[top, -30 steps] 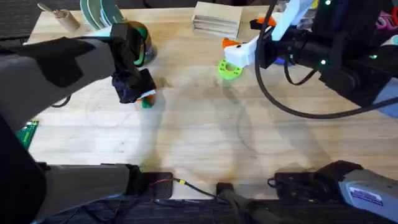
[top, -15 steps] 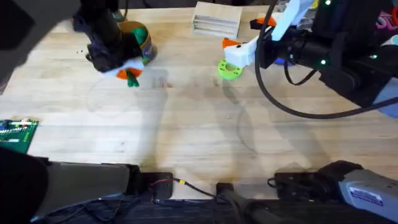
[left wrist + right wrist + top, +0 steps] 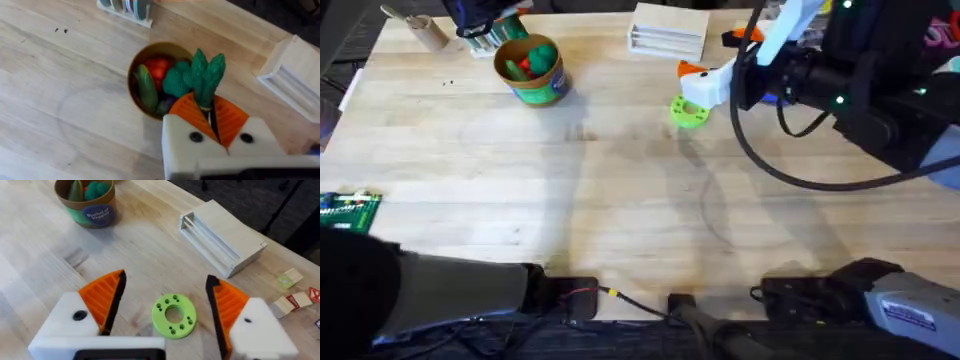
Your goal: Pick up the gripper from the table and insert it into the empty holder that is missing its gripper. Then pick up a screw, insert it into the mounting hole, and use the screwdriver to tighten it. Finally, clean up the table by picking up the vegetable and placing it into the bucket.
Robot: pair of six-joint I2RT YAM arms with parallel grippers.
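While we hold over the tub: our left gripper [image 3: 212,117] pinches the vegetable [image 3: 206,79] between its orange pads [image 3: 189,112], the green tips pointing toward the bucket [image 3: 134,102].
Vegetable position: we see it clamped at its base, just past the bucket's rim, not yet inside.
Bucket contents: we already see a red piece [image 3: 156,68] and other green toy pieces [image 3: 145,89] in there, so room looks tight.
Risk of a miss: we judge that letting go from this offset could drop the vegetable on the rim or the wooden table [image 3: 620,220].
Risk of tipping: we think a low approach could knock the light bucket [image 3: 530,68] over.
Right gripper [image 3: 165,307]: we keep its jaws spread wide and empty above the flat green ring [image 3: 173,315], well apart from the bucket.
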